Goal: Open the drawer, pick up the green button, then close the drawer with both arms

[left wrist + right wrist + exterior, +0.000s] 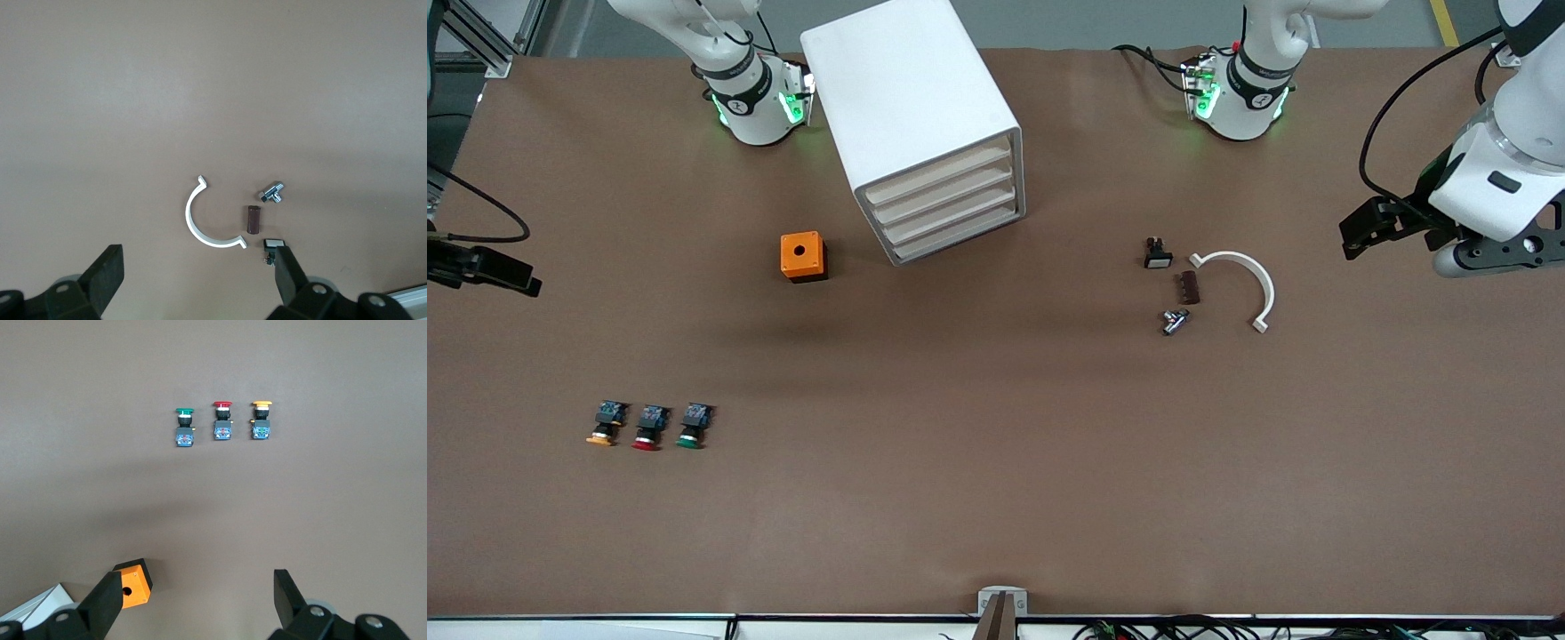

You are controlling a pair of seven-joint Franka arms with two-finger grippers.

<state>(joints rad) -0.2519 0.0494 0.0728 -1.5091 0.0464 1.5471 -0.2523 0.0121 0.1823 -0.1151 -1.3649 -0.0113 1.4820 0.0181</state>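
The white cabinet (911, 98) stands near the robots' bases, and all four drawers are shut. The bottommost drawer (958, 235) shows its pale beige front. The green-capped button (692, 427) lies on the table toward the right arm's end, near the front camera, beside a red-capped button (649, 428) and an orange-capped button (605, 424). It also shows in the right wrist view (184, 427). My right gripper (527, 283) is open and empty at the right arm's end of the table (200, 600). My left gripper (1352, 240) is open and empty at the left arm's end (200, 280).
An orange box with a hole (803, 257) sits beside the cabinet. Toward the left arm's end lie a white half ring (1249, 284), a brown piece (1189, 288), a metal fitting (1174, 321) and a small white-capped switch (1157, 254).
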